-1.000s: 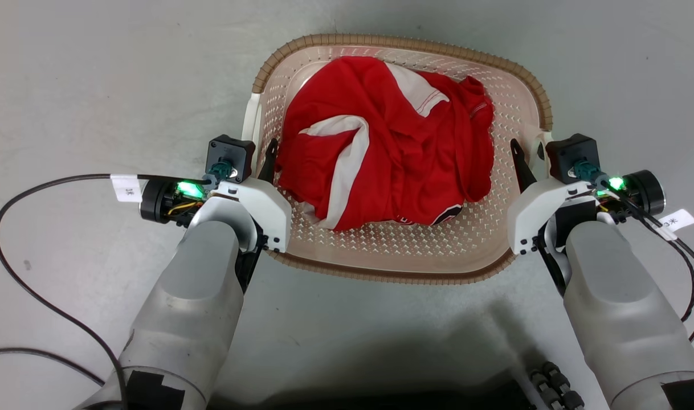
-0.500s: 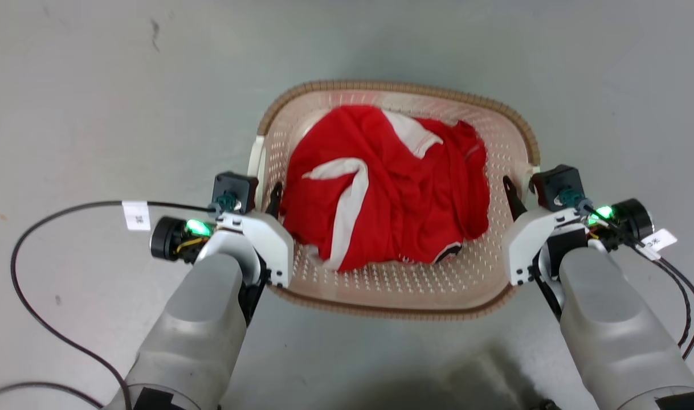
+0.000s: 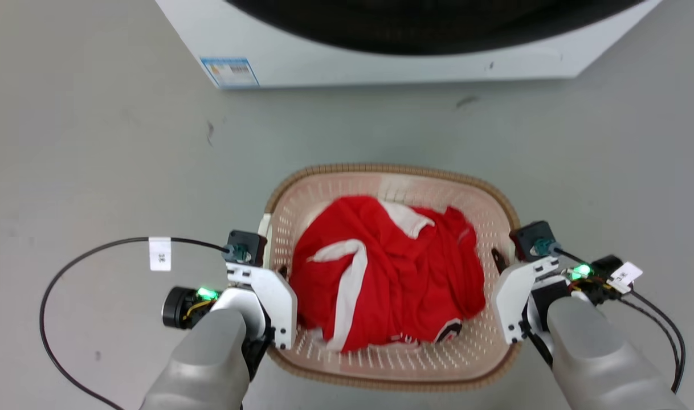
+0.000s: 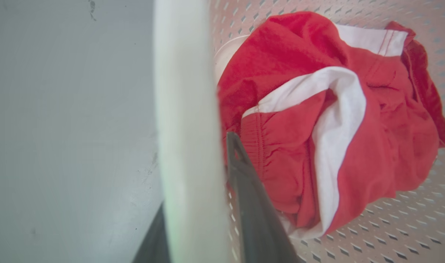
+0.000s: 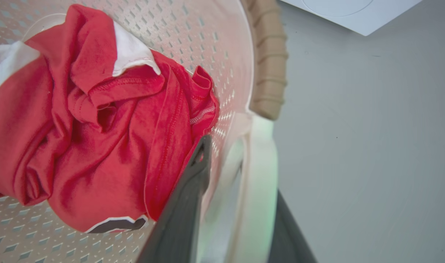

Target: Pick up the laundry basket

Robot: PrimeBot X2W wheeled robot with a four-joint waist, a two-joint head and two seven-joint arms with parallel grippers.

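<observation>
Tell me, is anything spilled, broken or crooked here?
Nothing stands out. The laundry basket looks whole and about level, with the left gripper and right gripper each clamped on a white side handle. The red-and-white garment is bunched inside, none of it over the rim.

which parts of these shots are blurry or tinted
Left wrist view: the left handle of the laundry basket is blurred close up, green-tinged low down; the red garment is sharp. Right wrist view: right handle likewise soft and green-tinged. Head view: evenly lit, slightly blurred.
</observation>
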